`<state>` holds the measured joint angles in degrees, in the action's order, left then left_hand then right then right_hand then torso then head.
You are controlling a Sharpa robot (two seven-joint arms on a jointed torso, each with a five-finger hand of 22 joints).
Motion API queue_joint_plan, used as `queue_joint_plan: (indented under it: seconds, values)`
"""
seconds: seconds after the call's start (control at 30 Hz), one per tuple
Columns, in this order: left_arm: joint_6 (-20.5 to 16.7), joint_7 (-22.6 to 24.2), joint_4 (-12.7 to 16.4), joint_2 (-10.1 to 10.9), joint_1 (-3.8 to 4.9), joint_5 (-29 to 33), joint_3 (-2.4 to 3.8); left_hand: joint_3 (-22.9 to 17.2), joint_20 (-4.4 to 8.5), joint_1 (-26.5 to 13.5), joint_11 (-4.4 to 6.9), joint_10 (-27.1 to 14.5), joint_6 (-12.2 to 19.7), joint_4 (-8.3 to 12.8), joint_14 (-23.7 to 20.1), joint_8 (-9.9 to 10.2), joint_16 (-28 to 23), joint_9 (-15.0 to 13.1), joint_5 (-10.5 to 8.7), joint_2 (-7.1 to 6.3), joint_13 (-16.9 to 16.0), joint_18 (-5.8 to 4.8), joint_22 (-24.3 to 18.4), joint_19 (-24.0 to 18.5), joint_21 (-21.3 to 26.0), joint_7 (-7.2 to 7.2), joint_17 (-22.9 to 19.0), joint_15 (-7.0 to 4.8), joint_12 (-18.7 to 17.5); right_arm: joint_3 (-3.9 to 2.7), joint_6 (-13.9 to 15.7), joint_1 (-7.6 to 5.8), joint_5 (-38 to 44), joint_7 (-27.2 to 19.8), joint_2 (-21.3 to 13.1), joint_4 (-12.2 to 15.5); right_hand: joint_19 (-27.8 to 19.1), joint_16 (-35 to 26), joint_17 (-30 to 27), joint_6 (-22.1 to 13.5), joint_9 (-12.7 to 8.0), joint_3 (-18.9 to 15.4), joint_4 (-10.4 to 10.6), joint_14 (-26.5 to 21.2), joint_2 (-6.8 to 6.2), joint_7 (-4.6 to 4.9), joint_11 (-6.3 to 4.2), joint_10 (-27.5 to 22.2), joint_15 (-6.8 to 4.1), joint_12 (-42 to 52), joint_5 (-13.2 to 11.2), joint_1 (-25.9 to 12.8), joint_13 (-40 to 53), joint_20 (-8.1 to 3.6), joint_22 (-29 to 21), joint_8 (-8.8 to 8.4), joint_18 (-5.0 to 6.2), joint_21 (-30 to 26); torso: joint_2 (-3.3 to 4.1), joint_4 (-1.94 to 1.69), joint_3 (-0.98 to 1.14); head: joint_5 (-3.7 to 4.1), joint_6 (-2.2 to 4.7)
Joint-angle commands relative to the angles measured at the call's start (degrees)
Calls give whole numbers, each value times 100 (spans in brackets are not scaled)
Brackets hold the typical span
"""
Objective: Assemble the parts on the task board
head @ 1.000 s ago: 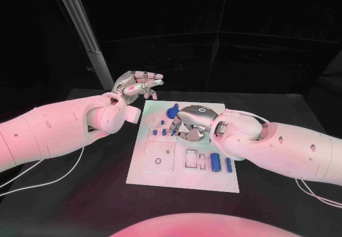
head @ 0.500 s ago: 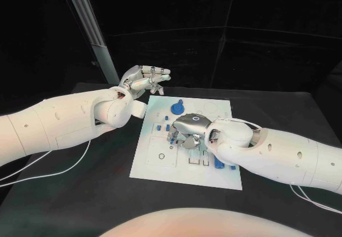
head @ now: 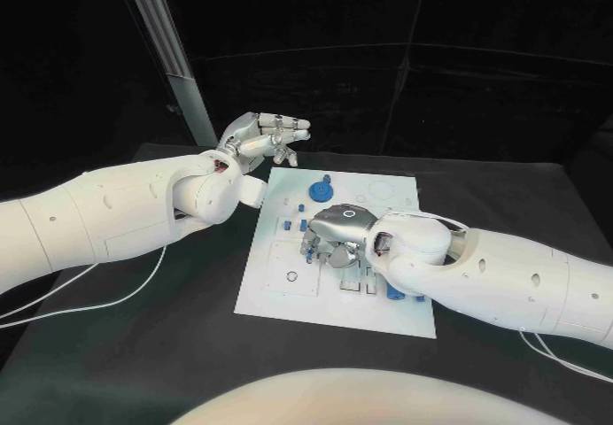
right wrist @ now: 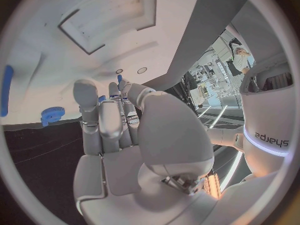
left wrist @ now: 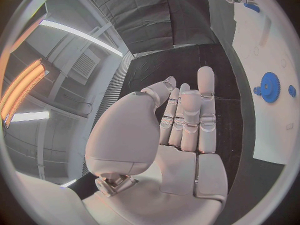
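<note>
The white task board (head: pixel 275 297) lies mid-table. A blue gear (head: pixel 320 189) sits near its far edge, also seen in the wrist views (left wrist: pixel 270 87) (right wrist: pixel 52 115). Small blue pegs (head: pixel 289 226) stand left of my right hand (head: pixel 337 235), which is held above the board's middle with its fingers curled down. A small blue piece (right wrist: pixel 119 78) shows at its thumb tip; I cannot tell whether it is pinched. Blue cylinders (head: pixel 392 293) peek out under the right wrist. My left hand (head: pixel 265 138) is raised beyond the board's far left corner and holds nothing (left wrist: pixel 184 117).
A square recess with a round hole (head: pixel 291 276) lies on the board's near left. A metal pole (head: pixel 179 80) rises behind the left hand. White cables trail on the black table at left (head: pixel 77 310) and right (head: pixel 552 351).
The camera has shifted. My right hand has slid a little toward the board's near side and sunk lower over it. The left hand stays raised in about the same place.
</note>
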<state>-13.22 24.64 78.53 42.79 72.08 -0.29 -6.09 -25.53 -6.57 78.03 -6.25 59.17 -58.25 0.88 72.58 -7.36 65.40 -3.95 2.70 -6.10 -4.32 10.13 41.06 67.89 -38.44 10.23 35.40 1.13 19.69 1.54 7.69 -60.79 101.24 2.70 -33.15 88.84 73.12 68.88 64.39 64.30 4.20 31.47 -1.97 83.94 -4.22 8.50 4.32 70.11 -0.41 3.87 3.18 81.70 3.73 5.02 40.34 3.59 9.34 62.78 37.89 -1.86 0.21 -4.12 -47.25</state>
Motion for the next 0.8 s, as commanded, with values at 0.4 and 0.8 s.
queue_joint_plan:
  seconds: [0.4, 0.8]
  values:
    - [48, 0, -4, 0, 10, 25, 4, -7, -12, -10, 0, -52, 29, 26, -44, -32, -36, 3, 36, -19, 9, 29, -5, -41, 37, 28, -5, 2, 26, 0, -286, -2, 182, 76, 40, -14, 24, 32, -2, 9, 9, 35, 4, 221, -9, 21, 24, -8, -21, -18, 16, -58, -1, 13, 4, 25, -91, 28, -1, 2, 3, -23, -21]
    - [72, -14, -12, 3, 10, 25, 4, -4, -17, -12, -5, -69, 42, 28, -52, -36, -40, 3, 36, -20, 10, 29, -9, -43, 42, 33, -19, 6, 33, 3, -382, 0, 332, 170, 71, -28, 24, 32, -2, 9, 9, 35, 4, 221, -9, 21, 24, -8, -21, -18, 16, -58, -1, 13, 4, 25, -91, 28, -3, 6, 1, -34, -32]
